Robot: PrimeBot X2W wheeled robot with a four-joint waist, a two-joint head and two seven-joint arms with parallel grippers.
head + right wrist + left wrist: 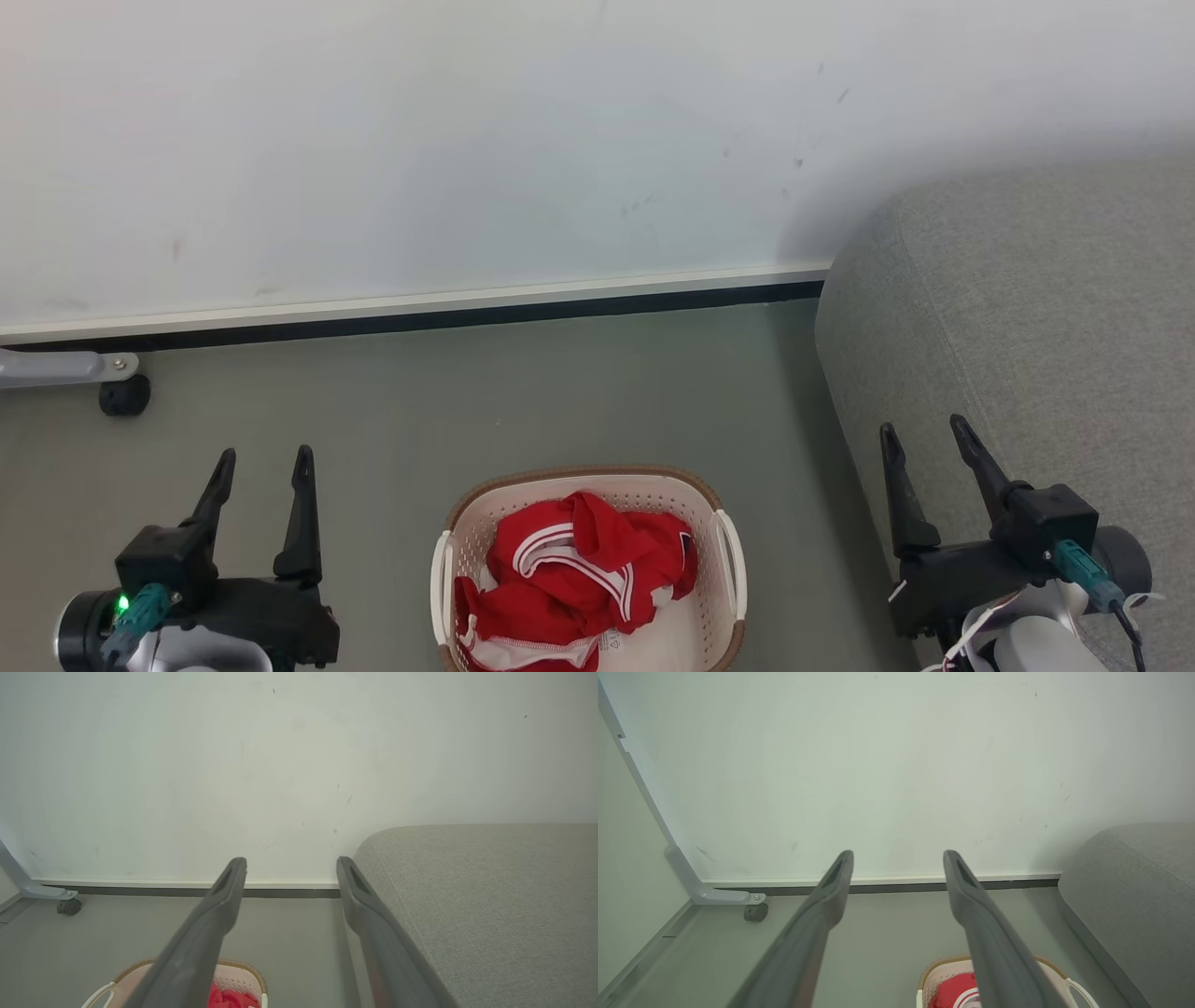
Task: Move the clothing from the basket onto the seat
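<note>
Red clothing point(574, 574) with white stripes lies crumpled in the cream basket point(583, 478), which stands on the floor at the bottom middle of the head view. The grey seat point(1027, 327) rises at the right. My left gripper point(263, 464) hangs open left of the basket, holding nothing. My right gripper point(922, 432) is open over the seat's left edge, also holding nothing. In the left wrist view the basket point(941, 970) and clothing point(955, 991) peek beside my own open left gripper point(899, 855). The right wrist view shows the basket point(240, 970), the seat point(490, 896) and the open right gripper point(290, 862).
A white wall point(420, 140) with a dark baseboard point(420, 322) runs behind the basket. A grey metal leg with a black caster wheel point(124, 396) stands on the floor at the far left. Grey floor point(560, 392) lies between basket and wall.
</note>
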